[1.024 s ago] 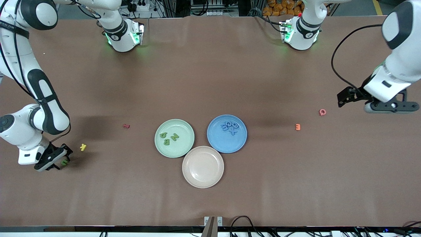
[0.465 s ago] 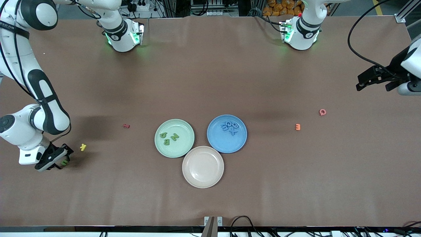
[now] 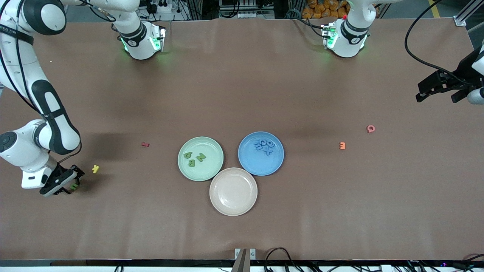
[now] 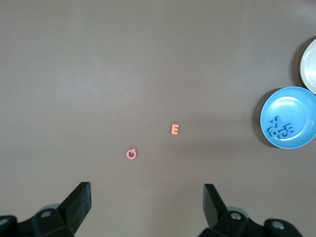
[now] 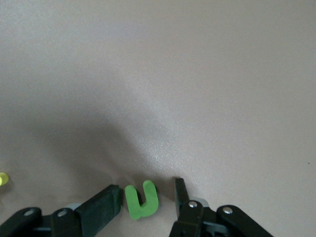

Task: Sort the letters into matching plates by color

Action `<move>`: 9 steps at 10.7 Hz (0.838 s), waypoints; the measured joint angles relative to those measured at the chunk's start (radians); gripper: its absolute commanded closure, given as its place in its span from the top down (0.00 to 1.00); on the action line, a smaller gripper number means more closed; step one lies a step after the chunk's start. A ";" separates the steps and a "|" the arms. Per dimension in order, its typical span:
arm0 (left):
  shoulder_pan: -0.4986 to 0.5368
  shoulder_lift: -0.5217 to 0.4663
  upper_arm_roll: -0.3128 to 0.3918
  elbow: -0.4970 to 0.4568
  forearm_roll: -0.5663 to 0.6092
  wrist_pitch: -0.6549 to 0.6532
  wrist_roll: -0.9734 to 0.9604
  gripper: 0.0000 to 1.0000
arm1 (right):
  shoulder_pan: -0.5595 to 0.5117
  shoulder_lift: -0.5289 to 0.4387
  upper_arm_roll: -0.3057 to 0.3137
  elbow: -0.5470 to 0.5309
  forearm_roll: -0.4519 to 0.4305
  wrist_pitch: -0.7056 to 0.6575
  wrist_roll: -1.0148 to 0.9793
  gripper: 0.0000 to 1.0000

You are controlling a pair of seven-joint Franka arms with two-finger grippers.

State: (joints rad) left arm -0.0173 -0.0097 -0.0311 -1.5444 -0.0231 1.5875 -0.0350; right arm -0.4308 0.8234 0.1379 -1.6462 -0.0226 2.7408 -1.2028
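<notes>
A pale green plate [image 3: 211, 145] holds three dark green letters [image 3: 194, 158]. Beside it, a blue plate [image 3: 264, 167] holds several blue letters [image 3: 263, 145]; it also shows in the left wrist view [image 4: 296, 103]. My right gripper [image 3: 72, 182] is down at the table at the right arm's end, open, with its jaws either side of a green letter U [image 5: 140, 200]. One finger [image 5: 106, 202] touches the U and the other stands a little apart. My left gripper [image 3: 435, 88] is open and empty, up over the left arm's end of the table.
A pale pink plate [image 3: 233, 191] touches both plates and lies nearer the front camera. A yellow K [image 3: 95, 169] lies beside the right gripper and a small red letter [image 3: 145, 144] farther in. An orange E [image 3: 342, 145] and a pink-red Q [image 3: 371, 129] lie toward the left arm's end.
My left gripper has swung away from the Q toward the left arm's end of the table and partly out of the front view. The right gripper has stayed at the green U.
</notes>
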 measured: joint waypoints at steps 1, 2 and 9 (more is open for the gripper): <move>-0.001 0.001 0.000 0.000 0.000 0.000 0.000 1.00 | 0.000 0.000 0.000 0.000 0.000 0.000 0.000 0.47; -0.002 0.003 0.000 0.000 0.000 0.000 0.000 1.00 | -0.001 0.000 0.000 0.000 0.000 0.001 0.000 0.45; 0.005 0.023 0.002 0.005 0.003 0.032 -0.003 1.00 | -0.004 0.001 0.000 0.001 0.000 0.016 0.000 0.37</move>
State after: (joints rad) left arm -0.0123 0.0133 -0.0294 -1.5396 -0.0204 1.6193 -0.0376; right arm -0.4345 0.8240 0.1380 -1.6457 -0.0225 2.7568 -1.2028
